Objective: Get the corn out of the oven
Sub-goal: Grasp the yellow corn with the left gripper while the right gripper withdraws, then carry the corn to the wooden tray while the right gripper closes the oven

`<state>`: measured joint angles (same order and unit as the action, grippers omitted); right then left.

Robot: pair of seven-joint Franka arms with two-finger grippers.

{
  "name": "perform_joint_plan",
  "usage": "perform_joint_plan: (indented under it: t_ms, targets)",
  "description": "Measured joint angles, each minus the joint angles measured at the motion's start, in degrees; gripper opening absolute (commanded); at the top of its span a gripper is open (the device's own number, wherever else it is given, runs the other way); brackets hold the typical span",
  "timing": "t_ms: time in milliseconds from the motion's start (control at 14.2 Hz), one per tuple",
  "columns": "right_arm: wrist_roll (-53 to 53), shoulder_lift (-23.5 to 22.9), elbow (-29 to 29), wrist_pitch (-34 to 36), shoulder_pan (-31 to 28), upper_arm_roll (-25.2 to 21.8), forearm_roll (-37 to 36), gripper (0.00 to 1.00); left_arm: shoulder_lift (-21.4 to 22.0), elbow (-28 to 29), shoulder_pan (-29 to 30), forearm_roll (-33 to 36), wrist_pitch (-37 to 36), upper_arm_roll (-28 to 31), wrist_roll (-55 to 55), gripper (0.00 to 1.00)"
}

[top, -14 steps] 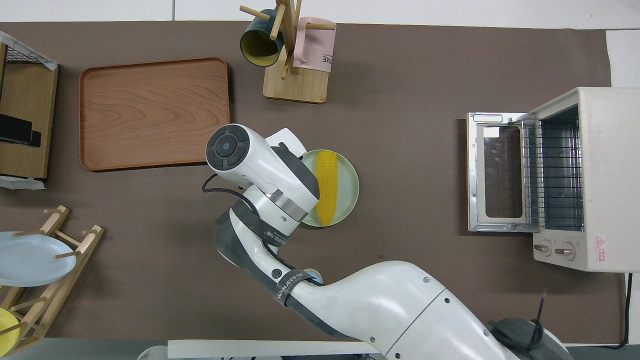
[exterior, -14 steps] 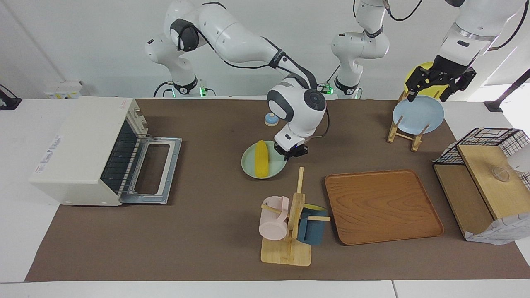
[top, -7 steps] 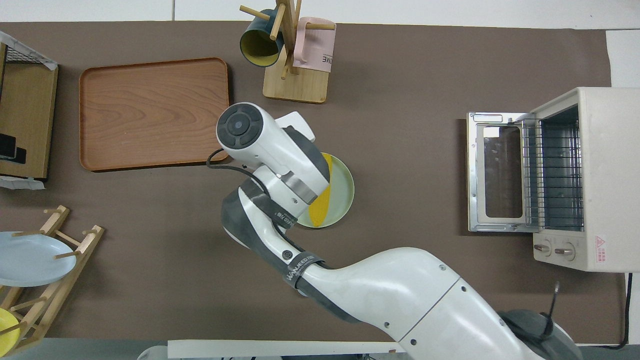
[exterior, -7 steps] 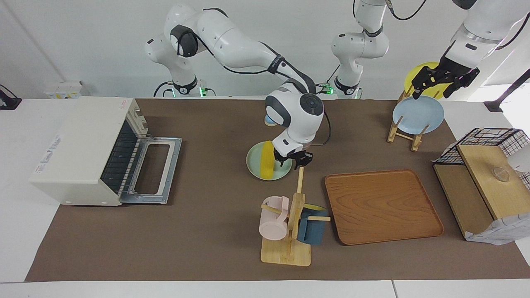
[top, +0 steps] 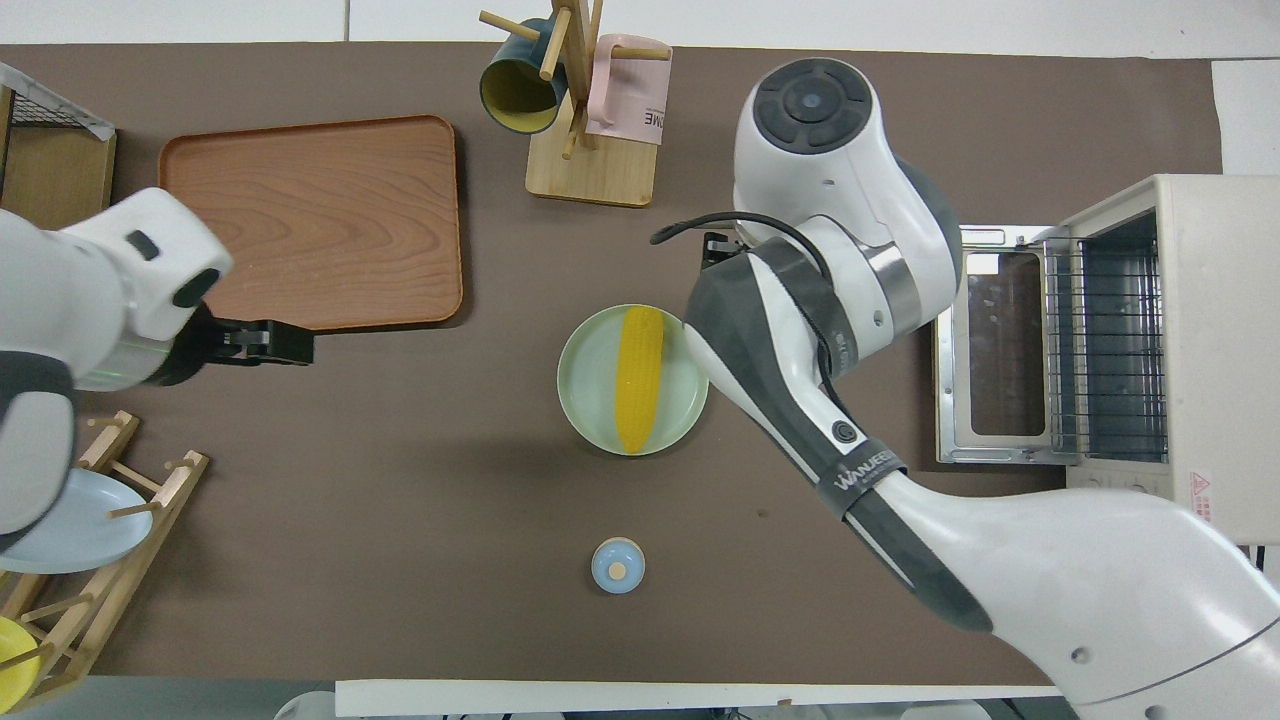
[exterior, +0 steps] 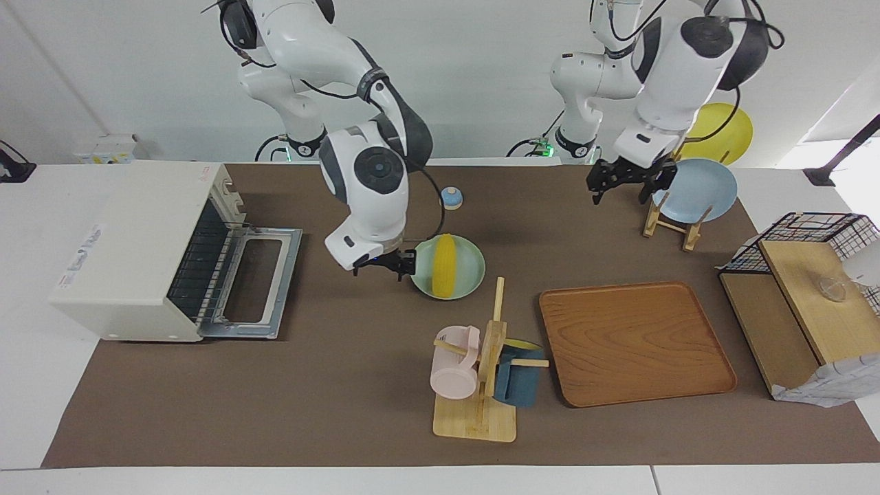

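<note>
Now the corn [exterior: 445, 265] lies on the green plate [exterior: 471, 275], the oven [exterior: 148, 247] stands open-doored, and both grippers are open.

The right gripper [exterior: 379, 267] has left the corn [exterior: 445, 265], swinging toward the oven [exterior: 141, 249]. The left gripper [exterior: 624, 184] dropped beside the plate rack [exterior: 670, 220].

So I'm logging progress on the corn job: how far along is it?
Looks essentially done: the corn lies on the green plate, out of the oven, whose door hangs open over a bare rack. Nothing is in hand: the right claw hangs open beside the plate, and the left claw moves open past the plate rack.
</note>
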<state>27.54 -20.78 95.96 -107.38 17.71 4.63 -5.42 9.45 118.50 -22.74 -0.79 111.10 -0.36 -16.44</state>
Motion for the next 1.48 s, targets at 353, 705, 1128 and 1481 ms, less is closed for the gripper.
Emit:
perform_joint_plan:
  t_ms: [353, 705, 1128, 1481]
  targets:
    - [-14.4, 2.89, 13.06, -9.69, -9.17, -0.17, -0.26, 0.01, -14.53, -2.94, -15.95, -0.59, 15.01, -0.36, -18.14, 1.0]
    - [-16.28, 3.09, 16.17, -10.94, -11.13, 0.01, -7.24, 0.0, -26.86, -9.07, -20.4, -0.59, 21.23, -0.25, -23.05, 1.0]
    - [-16.33, 3.13, 16.77, -10.12, -11.15, 0.49, -14.78, 0.0, -31.58, -11.31, -23.15, -0.59, 22.37, -0.24, -26.97, 0.66]
    - [-22.95, 5.0, 11.08, 0.72, -10.92, 1.22, -16.35, 0.0, -31.94, -11.33, -23.54, -0.59, 21.92, -0.14, -33.2, 0.0]
